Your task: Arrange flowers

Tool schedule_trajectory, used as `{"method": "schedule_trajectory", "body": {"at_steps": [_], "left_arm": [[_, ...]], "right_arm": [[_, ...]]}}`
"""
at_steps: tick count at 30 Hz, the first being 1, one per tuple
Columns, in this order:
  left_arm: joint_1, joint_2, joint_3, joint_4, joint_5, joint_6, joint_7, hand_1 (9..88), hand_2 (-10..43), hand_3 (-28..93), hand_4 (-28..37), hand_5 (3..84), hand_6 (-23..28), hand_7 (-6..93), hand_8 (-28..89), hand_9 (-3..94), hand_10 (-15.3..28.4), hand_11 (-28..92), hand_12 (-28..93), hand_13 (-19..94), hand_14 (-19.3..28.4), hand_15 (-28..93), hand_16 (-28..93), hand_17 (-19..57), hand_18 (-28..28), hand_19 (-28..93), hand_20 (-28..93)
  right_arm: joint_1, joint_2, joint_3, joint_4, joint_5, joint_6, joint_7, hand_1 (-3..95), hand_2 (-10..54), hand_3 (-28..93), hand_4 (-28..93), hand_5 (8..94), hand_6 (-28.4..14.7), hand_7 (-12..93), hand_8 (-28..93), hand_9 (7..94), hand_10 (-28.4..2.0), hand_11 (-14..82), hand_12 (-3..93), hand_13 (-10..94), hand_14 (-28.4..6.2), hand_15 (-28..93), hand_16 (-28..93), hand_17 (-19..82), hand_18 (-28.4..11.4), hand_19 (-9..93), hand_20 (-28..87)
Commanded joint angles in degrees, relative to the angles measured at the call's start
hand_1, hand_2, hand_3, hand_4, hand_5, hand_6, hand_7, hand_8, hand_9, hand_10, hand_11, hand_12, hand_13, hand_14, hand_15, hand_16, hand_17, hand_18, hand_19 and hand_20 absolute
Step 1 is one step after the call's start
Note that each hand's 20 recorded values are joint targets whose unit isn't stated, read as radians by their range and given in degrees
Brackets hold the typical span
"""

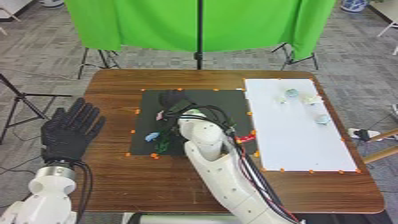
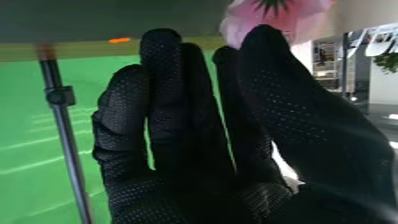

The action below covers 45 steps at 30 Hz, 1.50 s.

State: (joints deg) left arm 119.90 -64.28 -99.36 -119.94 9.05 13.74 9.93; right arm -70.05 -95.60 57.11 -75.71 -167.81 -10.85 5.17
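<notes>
Right hand [image 1: 172,98] over far-left part of dark mat [image 1: 210,96], fingers straight and close together, thumb alongside with a narrow gap. Pink flower [image 2: 302,14] right at the thumb tip in wrist view, bloom partly behind it; contact can't be told. Head view has pink just beside this hand, on its left, robot side.

Left hand [image 1: 71,131] left of the mat, palm-down or palm-up unclear, fingers straight, slightly fanned.

Mat, near part: green stem piece [image 1: 163,146], blue flower [image 1: 152,136] just beyond it, both nearer the robot than the right hand. Red item [image 1: 248,138] by the mat's right edge, beside the right arm [image 1: 206,136], well apart from the right hand.

White board [image 1: 298,145] right of the mat: pale blue flower [image 1: 322,119] nearest, white flower [image 1: 312,100] past it, blue-green flower [image 1: 291,93] farthest, all well right of the right hand. Orange markers [image 1: 155,156] along mat and board edges, brown table [image 1: 115,180] under everything. Green cloth [image 1: 147,25] on a stand beyond the table.
</notes>
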Motion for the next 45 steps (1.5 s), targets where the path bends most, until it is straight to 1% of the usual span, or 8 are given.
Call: {"method": "schedule_trajectory", "body": {"at_steps": [1,12,14,20,24,29,33,45], "left_arm": [[0.5,-0.73,0.35,0.56,-0.62,0.53,-1.77,28.9,15.2,78,-28.3,47.1,8.4,17.5,-10,39.7,15.4,26,11,27,16.1,47,-8,-5.8,15.9,42,15],[1.5,-3.16,-0.93,0.66,0.06,-0.36,-2.76,28.7,15.3,78,-28.3,48.8,8.7,18.2,-10,40.8,15.6,26,11,28,16.2,47,-8,-5.8,16.0,42,15],[1.0,-3.40,-0.92,1.44,0.17,0.10,-2.83,28.7,15.3,78,-28.3,48.9,8.7,18.3,-10,40.9,15.7,26,11,29,16.2,47,-8,-5.8,15.9,42,15],[4.0,-4.11,-2.43,-0.27,0.75,-0.92,-2.64,28.7,15.2,78,-28.3,49.0,8.7,18.5,-10,41.3,15.8,26,12,29,16.3,47,-8,-5.7,15.9,42,15],[5.5,-4.27,-3.51,-0.95,0.94,-0.64,-2.07,28.7,15.2,77,-28.3,49.0,8.7,18.4,-10,41.4,15.8,26,12,29,16.3,47,-8,-5.7,15.9,42,15],[5.5,-4.36,-3.51,-0.95,1.00,-0.87,-1.77,28.7,15.4,77,-28.3,49.2,8.7,18.5,-10,41.7,15.9,26,12,30,16.3,48,-8,-5.8,15.9,41,15],[6.2,-4.47,-3.80,-1.30,0.39,0.63,-1.45,28.6,15.4,77,-28.3,49.1,8.7,18.6,-10,41.7,15.8,27,12,30,16.4,48,-8,-5.8,16.0,41,15],[6.4,-4.00,-3.72,-0.89,-0.84,-0.28,-0.66,27.2,12.8,79,-28.3,48.8,8.8,18.6,-10,41.4,15.8,27,12,30,16.6,48,-8,-5.8,16.0,41,15]], "right_arm": [[-0.9,0.3,-1.5,-5.2,6.9,-3.3,7.3,54.6,-9.5,78,-28,55.5,-3.7,20,-15,58.1,-16.1,16.4,14.6,56,-10.6,47,32,31,-24.1,84,37],[-1.8,9.1,4.1,-19.7,24.9,-3.9,18.3,46.2,-9.5,83,-28,52.1,-6.5,17,-13,52.4,-19.5,15.4,14.0,51,-16.7,53,17,30,-25.6,85,35],[-2.8,12.0,7.7,-20.6,27.2,-3.2,15.4,45.5,-9.5,83,-28,52.1,-6.8,17,-13,50.3,-20.5,15.0,14.0,49,-17.1,53,16,28,-25.4,82,34],[-9.6,24.2,15.7,-26.6,24.7,-1.0,20.9,45.2,-9.5,83,-28,51.7,-6.2,18,-13,44.1,-20.4,13.9,13.9,40,-18.6,46,12,24,-23.5,73,27],[-11.8,27.6,23.6,-26.6,28.2,-8.8,22.7,46.7,-9.5,84,-28,51.0,-5.9,18,-14,41.3,-19.9,13.2,12.9,34,-19.2,38,10,20,-22.4,65,21],[-16.1,32.3,29.9,-25.9,28.0,-7.9,25.9,48.9,-9.5,84,-28,50.4,-4.6,19,-14,37.6,-18.6,12.1,11.8,29,-19.1,32,10,17,-21.4,61,18],[-18.0,33.7,33.9,-22.6,30.0,-4.3,28.5,50.0,-9.5,85,-28,49.8,-3.8,20,-14,35.6,-17.6,11.7,11.5,27,-19.0,31,10,16,-21.5,60,17],[-19.2,34.0,35.0,-19.2,35.1,-10.3,29.9,49.5,-9.5,84,-28,40.5,-3.4,22,-16,34.2,-15.6,13.0,10.1,31,-17.9,31,10,17,-24.0,58,17]]}}
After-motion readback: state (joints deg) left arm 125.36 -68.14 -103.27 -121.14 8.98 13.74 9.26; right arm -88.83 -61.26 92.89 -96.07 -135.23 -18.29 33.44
